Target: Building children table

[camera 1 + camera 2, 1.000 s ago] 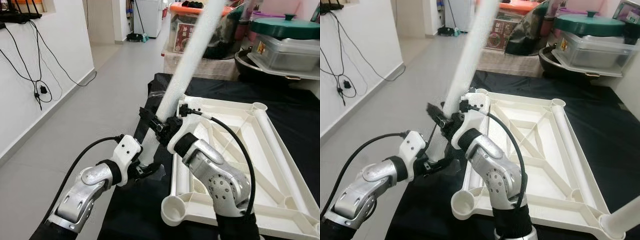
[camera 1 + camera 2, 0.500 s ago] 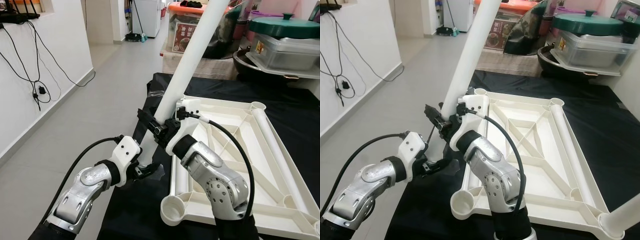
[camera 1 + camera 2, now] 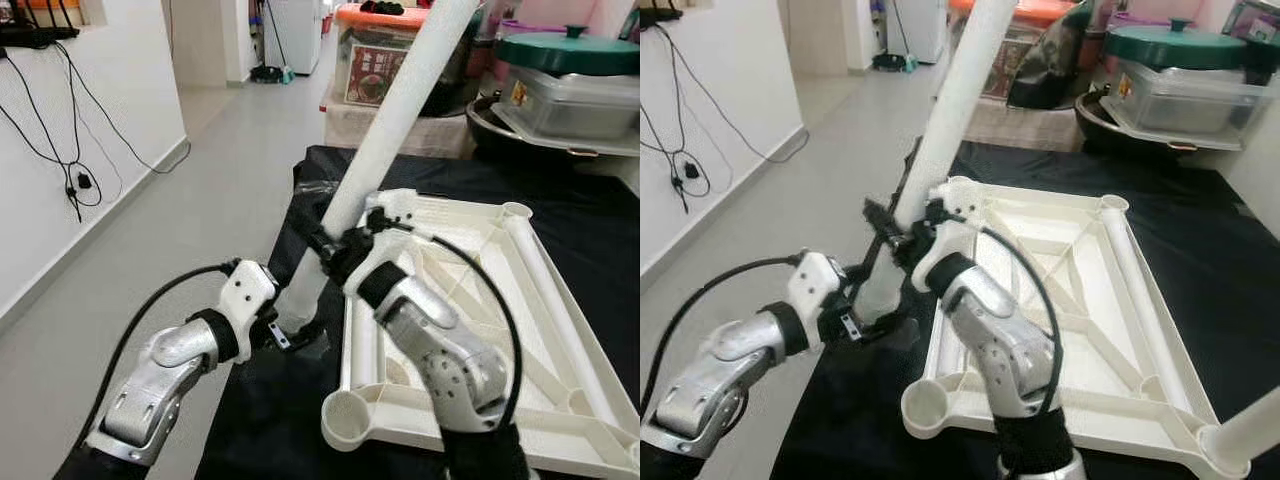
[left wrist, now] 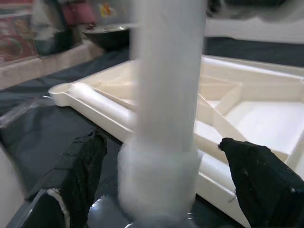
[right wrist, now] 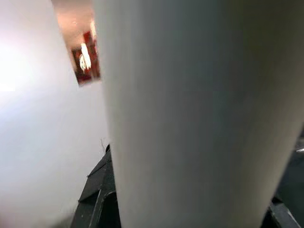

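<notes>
A long white table leg slants up and away over the left edge of the black-covered table. My right gripper is shut on the leg's middle; in the right wrist view the leg sits very close. My left gripper is at the leg's lower end. In the left wrist view its fingers stand open on either side of the leg without touching it. The white tabletop lies upside down beside them, with an empty corner socket at the near left.
A second white leg lies along the tabletop's right side, and another stands at the near right corner. Storage boxes, a green-lidded container and a dark pan crowd the back. Grey floor drops off left of the table.
The leg's top has swung a little to the right and its lower end sits slightly higher. Both grippers have shifted with it, the left arm rising.
</notes>
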### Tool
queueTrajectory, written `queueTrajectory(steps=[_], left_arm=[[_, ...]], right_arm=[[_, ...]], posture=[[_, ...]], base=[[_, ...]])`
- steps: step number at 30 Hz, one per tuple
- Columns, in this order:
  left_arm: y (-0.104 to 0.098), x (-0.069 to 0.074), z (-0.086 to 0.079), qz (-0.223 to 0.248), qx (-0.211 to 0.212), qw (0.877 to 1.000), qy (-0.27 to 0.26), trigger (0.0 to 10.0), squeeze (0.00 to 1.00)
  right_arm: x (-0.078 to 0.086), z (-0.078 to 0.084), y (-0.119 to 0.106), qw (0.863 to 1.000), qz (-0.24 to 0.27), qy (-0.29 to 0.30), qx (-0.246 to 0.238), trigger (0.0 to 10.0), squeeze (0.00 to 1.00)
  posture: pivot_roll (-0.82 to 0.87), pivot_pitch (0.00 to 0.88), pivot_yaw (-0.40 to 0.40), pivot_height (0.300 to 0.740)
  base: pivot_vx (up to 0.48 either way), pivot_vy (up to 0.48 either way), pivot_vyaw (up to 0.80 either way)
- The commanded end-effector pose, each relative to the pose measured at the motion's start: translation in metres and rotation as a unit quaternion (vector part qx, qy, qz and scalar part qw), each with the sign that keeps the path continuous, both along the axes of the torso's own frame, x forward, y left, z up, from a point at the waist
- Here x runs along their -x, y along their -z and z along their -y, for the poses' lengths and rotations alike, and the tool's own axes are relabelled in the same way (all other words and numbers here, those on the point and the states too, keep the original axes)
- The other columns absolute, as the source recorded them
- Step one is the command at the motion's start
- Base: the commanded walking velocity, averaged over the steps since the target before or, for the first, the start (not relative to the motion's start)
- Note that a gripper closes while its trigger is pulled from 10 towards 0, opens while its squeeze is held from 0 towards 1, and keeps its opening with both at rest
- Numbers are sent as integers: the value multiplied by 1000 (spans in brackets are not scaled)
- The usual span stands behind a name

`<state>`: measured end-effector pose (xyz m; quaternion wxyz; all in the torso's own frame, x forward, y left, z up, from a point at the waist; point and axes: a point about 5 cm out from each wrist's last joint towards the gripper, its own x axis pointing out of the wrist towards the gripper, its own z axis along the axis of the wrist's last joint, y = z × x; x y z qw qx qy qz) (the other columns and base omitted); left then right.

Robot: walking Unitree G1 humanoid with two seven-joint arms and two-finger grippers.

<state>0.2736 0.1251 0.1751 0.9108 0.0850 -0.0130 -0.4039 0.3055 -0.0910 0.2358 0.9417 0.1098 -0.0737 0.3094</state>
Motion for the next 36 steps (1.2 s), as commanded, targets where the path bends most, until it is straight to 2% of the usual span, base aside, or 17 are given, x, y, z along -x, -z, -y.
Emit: queueTrajectory(steps=[1,2,5,8,11,13,14,16,17,19,21,22,25,26,31,33,36], left_arm=[[-7,-1,-18,12,-1,999,-50,10000,0],[-7,-1,-18,12,-1,999,-50,10000,0],[-7,0,-27,15,9,997,-70,10000,0],[-7,1,-29,14,12,997,-75,10000,0],[-1,2,-49,1,10,991,-131,10000,0],[-1,2,-49,1,10,991,-131,10000,0],[1,0,-57,0,6,988,-157,10000,0],[-1,-13,-86,9,27,959,-280,10000,0],[-1,-13,-86,9,27,959,-280,10000,0],[-5,-18,-103,9,48,938,-343,10000,0],[-6,-18,-105,13,52,937,-346,10000,0],[-5,-17,-103,11,52,940,-338,10000,0],[-4,-16,-100,9,52,943,-329,10000,0],[-1,-13,-92,2,53,949,-309,10000,0],[5,-6,-75,-9,57,961,-269,10000,0],[12,2,-55,-20,57,972,-228,10000,0],[14,4,-49,-23,59,974,-215,10000,0]], right_arm=[[-9,30,-6,999,21,42,16,0,0],[-9,30,-6,999,21,42,16,0,0],[-10,54,-9,997,32,38,54,0,0],[-9,59,-10,997,34,35,63,0,0],[6,72,-16,994,46,-45,87,0,0],[6,72,-16,994,46,-45,87,0,0],[11,73,-19,993,48,-74,83,0,0],[29,65,-19,980,50,-177,76,0,0],[29,65,-19,980,50,-177,76,0,0],[43,58,-11,960,41,-257,101,0,0],[46,56,-7,953,37,-281,112,0,0],[50,52,-4,943,34,-306,124,0,0],[52,49,-2,937,33,-321,133,0,0],[53,45,1,932,32,-334,139,0,0],[52,43,5,924,36,-347,155,0,0],[53,41,9,911,34,-369,179,0,0],[56,40,12,902,33,-383,198,0,0]], posture=[[120,0,-58,740],[120,0,-58,740],[122,0,-61,740],[122,0,-61,740],[114,0,-56,740],[114,0,-56,740],[114,0,-57,740],[116,0,-56,740],[116,0,-56,740],[119,0,-58,740],[122,0,-62,740],[127,0,-64,740],[128,0,-66,740],[128,0,-66,740],[132,0,-68,740],[134,0,-68,740],[134,0,-69,740]], base=[[0,0,0],[0,0,0],[0,0,0],[0,0,0],[0,0,0],[0,0,0],[0,0,0],[0,0,0],[0,0,0],[0,0,0],[0,0,0],[0,0,0],[0,0,0],[0,0,0],[0,0,0],[0,0,0],[0,0,0]])
